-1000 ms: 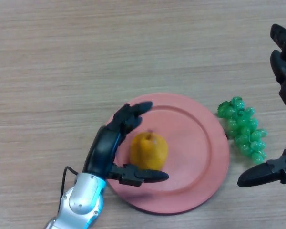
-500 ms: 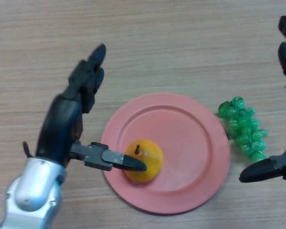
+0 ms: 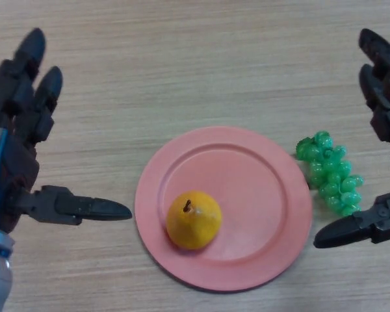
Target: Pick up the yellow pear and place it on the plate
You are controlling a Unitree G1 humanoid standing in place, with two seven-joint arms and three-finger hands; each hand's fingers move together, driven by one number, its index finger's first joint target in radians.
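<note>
The yellow pear [image 3: 194, 220] rests on the pink plate [image 3: 260, 195], in its near-left part, stem up. Nothing touches it. My left hand [image 3: 16, 149] is at the view's left edge, well clear of the plate, open with fingers straight and thumb pointing toward the plate. My right hand [image 3: 383, 117] shows at the right edge, open, fingers spread, thumb low beside the grapes.
A bunch of green grapes [image 3: 330, 173] lies on the wooden table [image 3: 182, 58] just right of the plate, between the plate's rim and my right hand.
My left hand let go of the pear and pulled back leftward off the plate. The pear settled slightly toward the near-left of the plate. The right hand barely shifted.
</note>
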